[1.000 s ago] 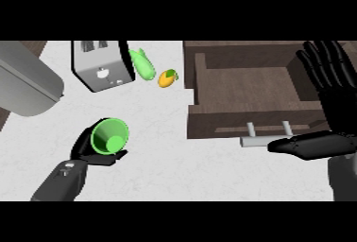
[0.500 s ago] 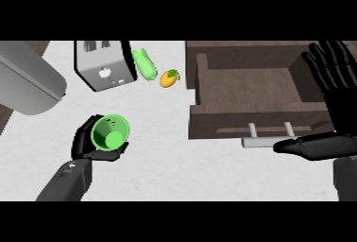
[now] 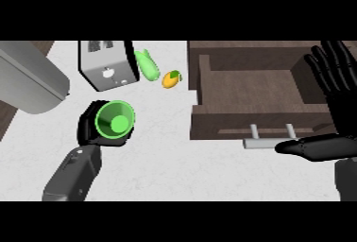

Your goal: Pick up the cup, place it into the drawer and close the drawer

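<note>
Carrying is the step in hand: the left robot hand (image 3: 88,126) is curled round the green cup (image 3: 115,120), over the worktop (image 3: 174,165) well left of the open drawer (image 3: 251,92). Next, the cup must travel right, clearing the drawer's front and handle (image 3: 270,138). The right robot hand (image 3: 340,106), fingers spread and released, hangs over the drawer's right side and may crowd the drop. A toaster (image 3: 108,64) stands behind.
</note>
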